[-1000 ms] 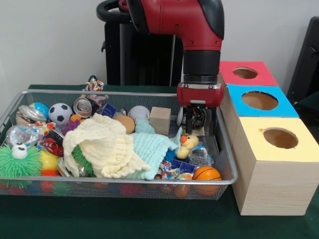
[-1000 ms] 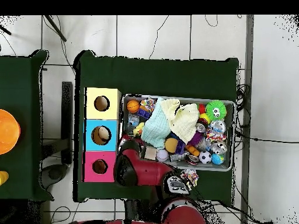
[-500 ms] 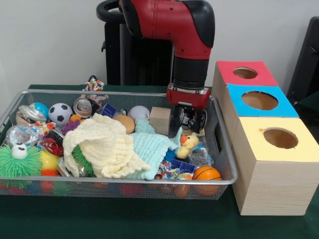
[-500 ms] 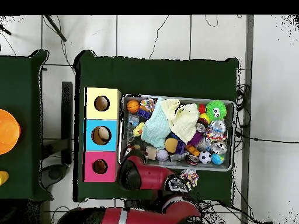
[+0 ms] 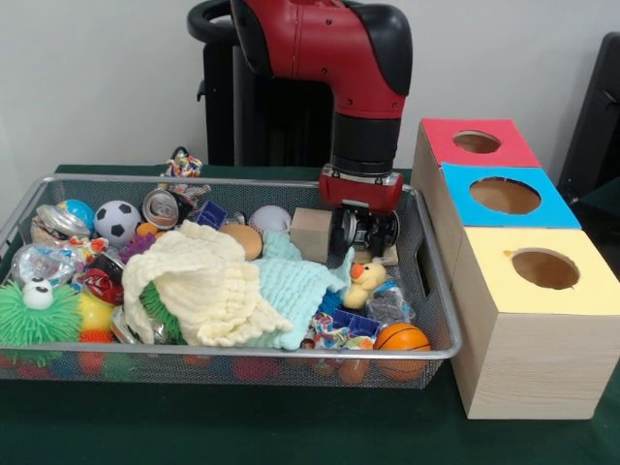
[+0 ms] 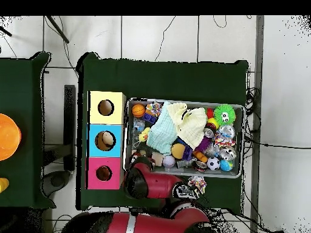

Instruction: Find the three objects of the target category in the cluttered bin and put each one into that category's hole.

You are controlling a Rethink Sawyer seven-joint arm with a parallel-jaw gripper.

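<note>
My gripper [image 5: 365, 235] hangs inside the wire bin [image 5: 242, 351] at its back right corner. It is just right of a wooden block [image 5: 311, 232] and just behind a yellow duck [image 5: 366, 281]. A white ball [image 5: 270, 219], a tan ball [image 5: 244, 239], a soccer ball [image 5: 117, 221] and a small basketball [image 5: 401, 341] lie among the clutter. Right of the bin stand a red box [image 5: 446, 153], a blue box [image 5: 557, 215] and a yellow box [image 5: 528, 339], each with a round hole on top. In the overhead view the arm [image 6: 141, 182] hides the gripper.
A cream cloth [image 5: 199, 286] and a mint cloth [image 5: 295, 286] cover the bin's middle. A green spiky toy [image 5: 37, 315], a crushed can [image 5: 160, 206] and shiny wrapped items fill its left side. A rope toy [image 5: 181, 165] lies behind the bin.
In the front view the arm has swung left, away from the red box and over the bin's back right corner. The gripper moved down. Nothing in the bin moved.
</note>
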